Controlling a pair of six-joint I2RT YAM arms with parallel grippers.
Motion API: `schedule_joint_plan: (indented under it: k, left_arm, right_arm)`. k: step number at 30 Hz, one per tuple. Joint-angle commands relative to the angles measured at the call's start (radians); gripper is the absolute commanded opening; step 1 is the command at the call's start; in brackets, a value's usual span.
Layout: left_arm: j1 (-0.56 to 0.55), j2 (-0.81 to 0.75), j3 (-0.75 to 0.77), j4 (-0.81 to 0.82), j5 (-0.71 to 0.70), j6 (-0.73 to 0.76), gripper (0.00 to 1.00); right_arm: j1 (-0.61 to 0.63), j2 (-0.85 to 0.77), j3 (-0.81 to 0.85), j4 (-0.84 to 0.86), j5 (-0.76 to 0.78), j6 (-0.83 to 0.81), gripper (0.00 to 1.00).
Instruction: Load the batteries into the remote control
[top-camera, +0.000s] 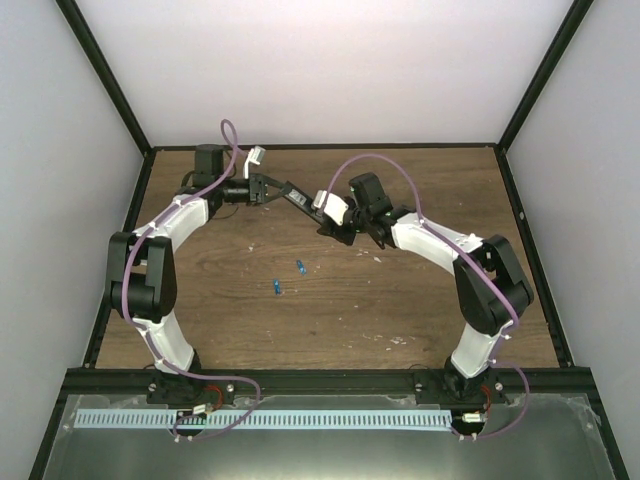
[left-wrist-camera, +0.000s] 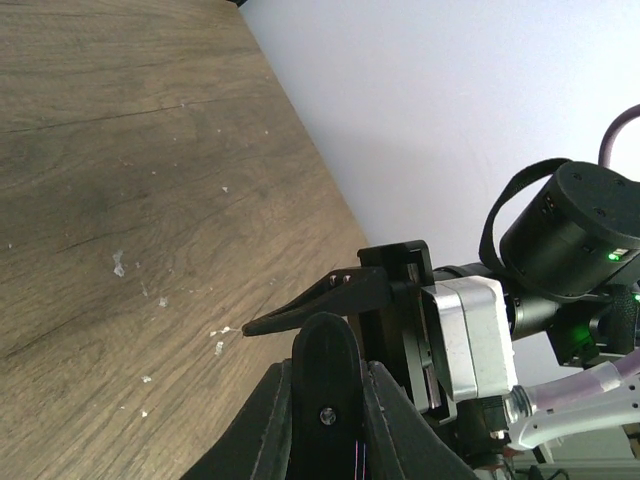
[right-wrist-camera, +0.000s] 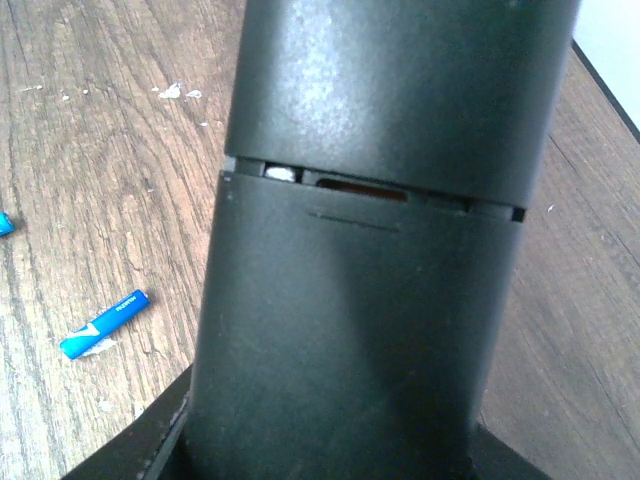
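Your left hand (top-camera: 266, 188) is pressed together on one end of the remote control (top-camera: 298, 194) and holds it up off the bench (top-camera: 400, 310), over the far side. From that grip the remote control slants across to your right hand (top-camera: 325, 218), which meets its other end.

In the right wrist view the remote control (right-wrist-camera: 370, 250) fills most of the frame and rises from between the dark fingers (right-wrist-camera: 150, 445) at the bottom edge. A seam crosses its back. A narrow gap shows along that seam, with a sliver of pale and reddish parts inside. The right hand's jaws stand on either side of the remote control, but its body hides the contact. I cannot tell whether they pinch it or only sit close.

In the left wrist view your left fingers (left-wrist-camera: 270, 440) close around a dark rounded piece, probably the end of the remote control, though the angle is poor.

The two batteries (top-camera: 300, 266) (top-camera: 276, 287) lie flat on the bench, well apart from the remote control and on the side of it nearer the arm bases. They lie near each other without touching, and the left one is a little farther from the remote control. From the right wrist, one of them (right-wrist-camera: 105, 323) lies left of the remote control among pale flecks on the wood.
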Motion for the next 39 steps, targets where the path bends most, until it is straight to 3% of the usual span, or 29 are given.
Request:
schedule_joint_plan:
  k: [1, 14, 39]
  left_arm:
    - [0.018, -0.004, 0.041, 0.038, -0.029, -0.023, 0.02]
    - [0.098, 0.0, 0.08, 0.031, -0.039, -0.033, 0.0]
    - [0.152, 0.002, 0.084, -0.003, -0.011, -0.004, 0.0]
  right_arm:
    - [0.0, -0.011, -0.029, -0.044, 0.011, -0.047, 0.3]
    - [-0.001, -0.012, -0.084, -0.062, 0.086, -0.058, 0.31]
    - [-0.001, 0.013, -0.107, -0.099, 0.138, -0.063, 0.38]
